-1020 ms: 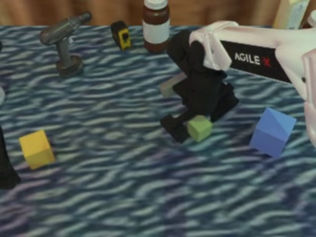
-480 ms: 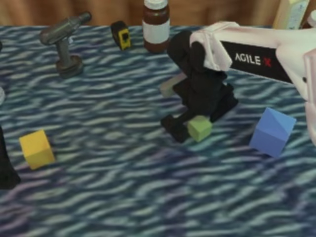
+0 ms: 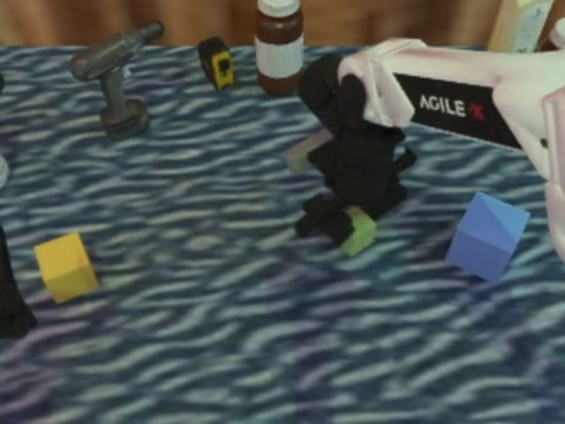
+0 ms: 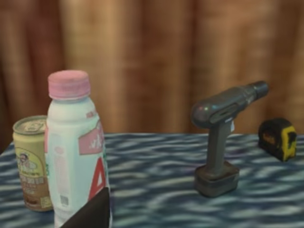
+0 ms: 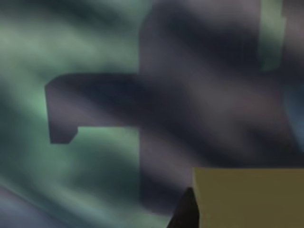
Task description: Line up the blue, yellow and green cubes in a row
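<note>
Across the blue wave-patterned tablecloth [image 3: 221, 353], your right gripper [image 3: 340, 225] has its fingers pinched on the green cube [image 3: 360, 234] mid-table, apparently to carry it into line, with the blue cube [image 3: 485, 237] near its right and the yellow cube [image 3: 65, 265] far left beside your parked left arm.

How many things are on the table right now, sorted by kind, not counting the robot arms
Cubes: 3, the yellow cube, green cube, blue cube
Bottles: 2, brown bottle, pink-capped bottle
Can: 1
Drill: 1
Tape measure: 1
Total: 8; a carton-like thing at the far right edge is cut off, uncounted.
</note>
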### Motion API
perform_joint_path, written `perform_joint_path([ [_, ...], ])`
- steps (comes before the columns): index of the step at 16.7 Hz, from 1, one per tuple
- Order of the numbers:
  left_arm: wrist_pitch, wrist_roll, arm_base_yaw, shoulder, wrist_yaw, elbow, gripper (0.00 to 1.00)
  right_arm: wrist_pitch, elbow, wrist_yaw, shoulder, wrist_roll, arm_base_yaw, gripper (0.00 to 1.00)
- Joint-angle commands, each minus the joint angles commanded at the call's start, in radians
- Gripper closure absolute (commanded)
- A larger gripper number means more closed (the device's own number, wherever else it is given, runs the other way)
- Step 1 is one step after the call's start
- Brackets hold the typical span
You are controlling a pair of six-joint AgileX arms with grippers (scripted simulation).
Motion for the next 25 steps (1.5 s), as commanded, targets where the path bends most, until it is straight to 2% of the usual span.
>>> perform_joint_path([
  [1,0.0,0.0,0.0,0.0,0.0,0.0,0.0,0.0,0.0,0.0,0.0,0.0,0.0,0.98],
  [2,0.0,0.0,0.0,0.0,0.0,0.0,0.0,0.0,0.0,0.0,0.0,0.0,0.0,1.0],
  [11,0.0,0.0,0.0,0.0,0.0,0.0,0.0,-0.012,0.012,-0.004,-0.035,0.003,-0.002,1.0],
  [18,0.0,0.0,0.0,0.0,0.0,0.0,0.0,-0.223,0.162,-0.004,-0.088,0.002,0.006,1.0],
  [25,0.0,0.0,0.0,0.0,0.0,0.0,0.0,-0.233,0.162,-0.004,-0.105,0.018,0.004,1.0],
])
